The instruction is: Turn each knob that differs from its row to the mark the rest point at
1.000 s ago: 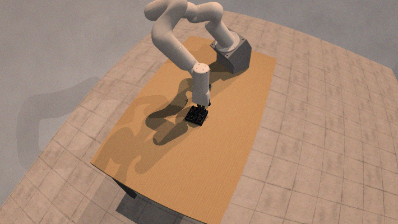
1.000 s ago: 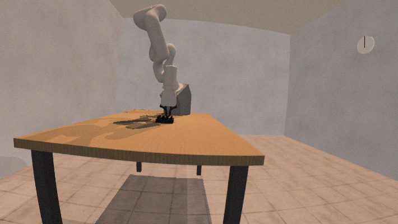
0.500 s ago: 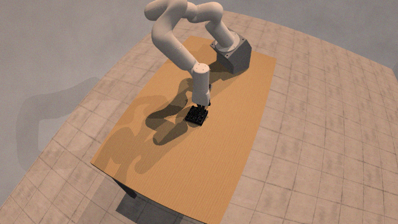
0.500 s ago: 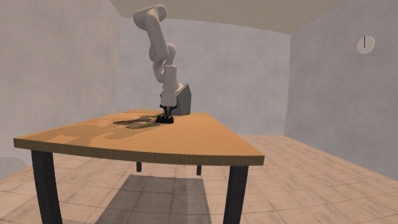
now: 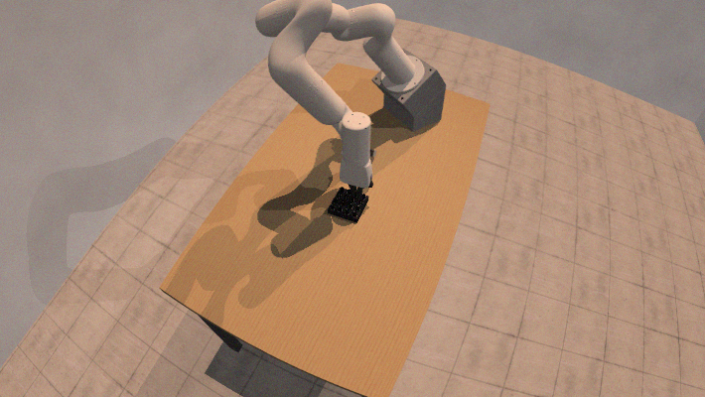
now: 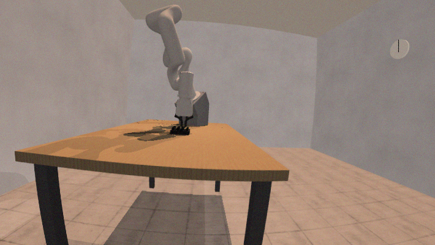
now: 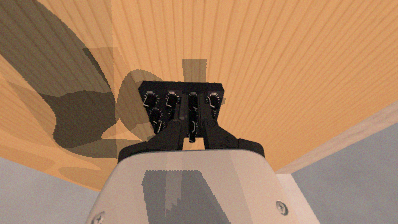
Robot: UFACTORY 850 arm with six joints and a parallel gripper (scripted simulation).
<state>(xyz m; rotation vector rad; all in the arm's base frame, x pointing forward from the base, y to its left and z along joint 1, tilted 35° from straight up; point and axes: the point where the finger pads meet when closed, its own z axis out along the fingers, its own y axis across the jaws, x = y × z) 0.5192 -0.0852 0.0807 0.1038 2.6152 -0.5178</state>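
The black knob box [image 5: 347, 204] [image 6: 180, 131] [image 7: 182, 88] stands on its feet near the middle of the wooden table [image 5: 348, 298] [image 6: 184, 159]. My gripper [image 5: 355, 189] [image 6: 182, 124] [image 7: 193, 102] points straight down onto the box's side nearest the robot base. In the wrist view its two dark fingers are closed around one knob [image 7: 192, 124] near the box's near edge. Which knob it is I cannot tell. Other knobs [image 7: 149, 98] [image 7: 172, 98] [image 7: 214, 98] show beyond the fingers. Their white lines are too small to read.
The grey robot base [image 5: 417, 99] [image 6: 200, 110] stands at the far end of the table, behind the box. The arm's shadows fall across the table to the left of the box. The table edge lies close on the right in the wrist view.
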